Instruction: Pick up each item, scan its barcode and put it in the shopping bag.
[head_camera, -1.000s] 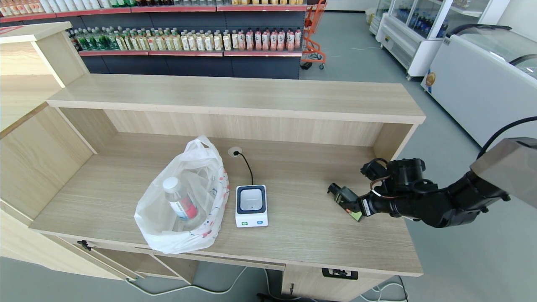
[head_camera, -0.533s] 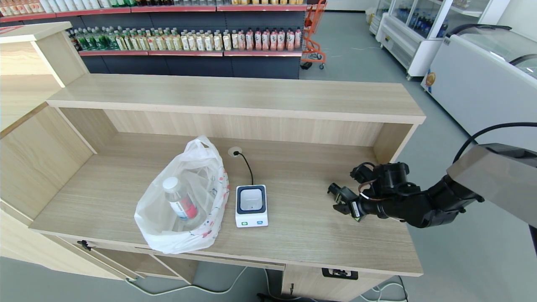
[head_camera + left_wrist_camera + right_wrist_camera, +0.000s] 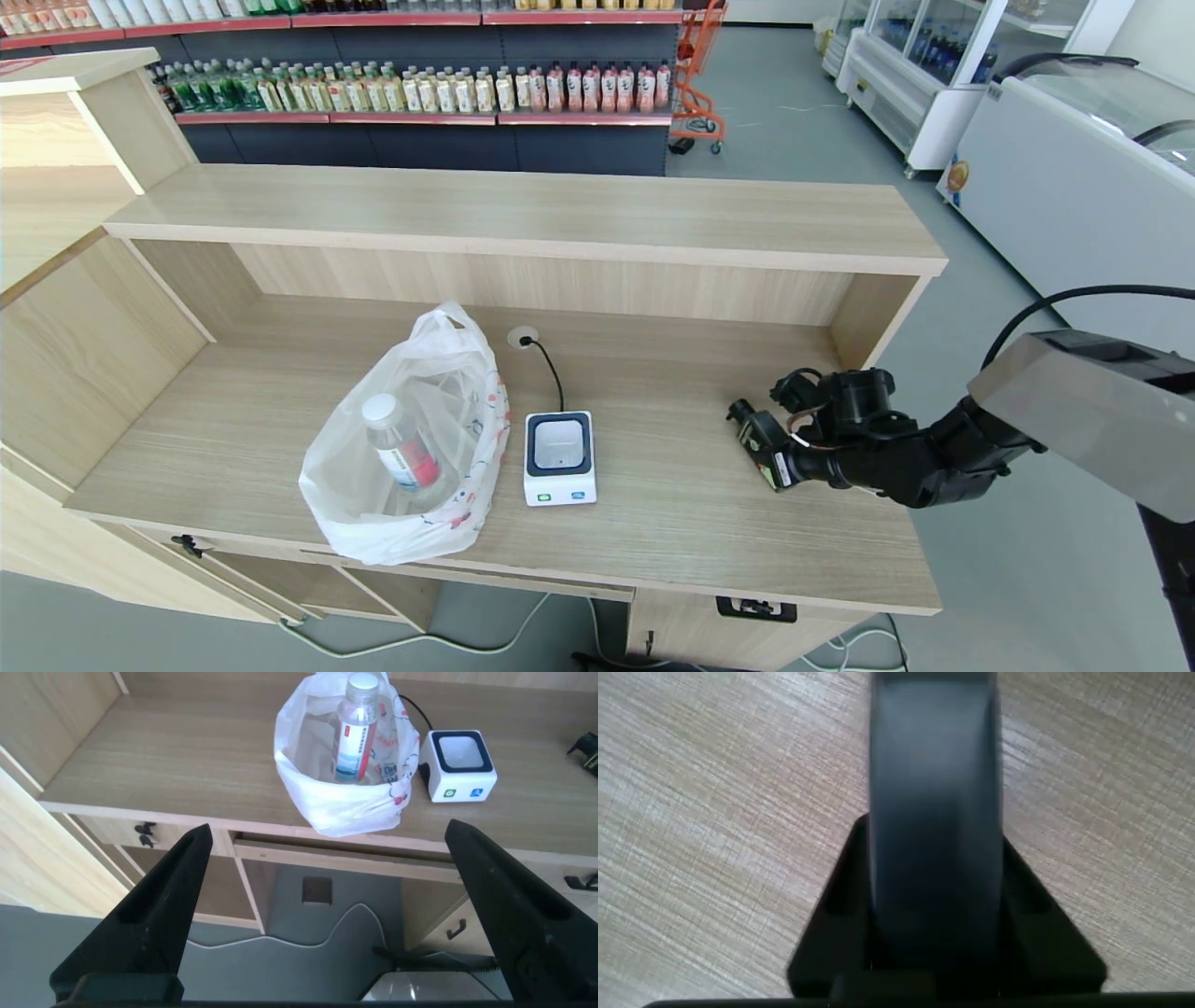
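1. Finds the right claw point(image 3: 744, 427) low over the right part of the desk point(image 3: 672, 523), closing around a dark item with a green label. Reads the same from the right wrist view: a dark grey item between the two black fingers.
2. Finds the left claw point(image 3: 329, 833) spread wide and empty, hanging in front of the desk's near edge and well apart from every item.
3. Places the barcode scanner point(image 3: 558, 457) well to the left of the right claw, window facing up, with its cable point(image 3: 551, 369) running back to a hole in the desk.
4. Places the shopping bag point(image 3: 467, 439) just beside the scanner on its left, mouth open, with the clear bottle point(image 3: 397, 448) leaning inside, white cap up.
5. Judges the bottle's part of the task done, since it already sits in the bag.
6. Risks scraping the wood if the right claw sinks or slides at this height.
7. Risks knocking the scanner or snagging its cable on a low sweep to the left.
8. Risks tipping the bottle and collapsing the bag's mouth with any bump, given how thin and slack the plastic looks.
9. Risks catching the desk's front edge if the left claw drops straight down.
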Tool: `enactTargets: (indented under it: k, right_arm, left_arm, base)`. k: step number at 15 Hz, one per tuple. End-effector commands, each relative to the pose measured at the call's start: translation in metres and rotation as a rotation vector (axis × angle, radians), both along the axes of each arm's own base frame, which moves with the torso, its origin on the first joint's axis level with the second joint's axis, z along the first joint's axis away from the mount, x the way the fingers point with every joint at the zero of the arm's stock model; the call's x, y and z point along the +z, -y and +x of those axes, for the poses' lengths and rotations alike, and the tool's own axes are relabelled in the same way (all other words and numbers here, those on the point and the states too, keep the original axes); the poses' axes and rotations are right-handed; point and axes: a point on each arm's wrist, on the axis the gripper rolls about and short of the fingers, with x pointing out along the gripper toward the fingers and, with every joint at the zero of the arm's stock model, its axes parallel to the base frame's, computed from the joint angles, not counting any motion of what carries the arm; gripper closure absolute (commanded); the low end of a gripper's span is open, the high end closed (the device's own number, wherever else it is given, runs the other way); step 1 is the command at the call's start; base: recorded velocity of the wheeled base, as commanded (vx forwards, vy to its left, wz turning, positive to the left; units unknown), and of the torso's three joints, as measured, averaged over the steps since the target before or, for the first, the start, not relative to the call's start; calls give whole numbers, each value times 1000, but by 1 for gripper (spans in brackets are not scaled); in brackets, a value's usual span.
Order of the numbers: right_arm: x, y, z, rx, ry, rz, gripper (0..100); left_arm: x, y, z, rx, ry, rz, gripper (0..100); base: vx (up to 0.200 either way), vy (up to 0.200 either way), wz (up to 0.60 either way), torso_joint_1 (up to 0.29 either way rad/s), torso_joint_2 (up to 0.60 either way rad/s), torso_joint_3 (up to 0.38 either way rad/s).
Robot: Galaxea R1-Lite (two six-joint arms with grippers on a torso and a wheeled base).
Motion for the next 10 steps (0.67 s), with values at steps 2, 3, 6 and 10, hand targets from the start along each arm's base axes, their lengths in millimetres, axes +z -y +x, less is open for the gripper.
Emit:
enactTargets:
  k: [2,3,6,10]
  right_arm:
    - [20,1,3,-3,60,7,100]
    - [31,4,1,-8,85,4,100]
    - [73,19,-20,-84,196,-183,100]
    - [112,71,-106,-142,293,-466,100]
  left_arm:
    - [0,0,0,0,-1,0,0]
    - [0,0,0,0,-1,0,0]
    - [0,0,0,0,-1,0,0]
    - [0,0,0,0,-1,0,0]
  base:
    - [0,0,0,0,0,0]
    - [0,0,0,0,0,0]
    - [0,0,0,0,0,0]
    - [0,0,0,0,0,0]
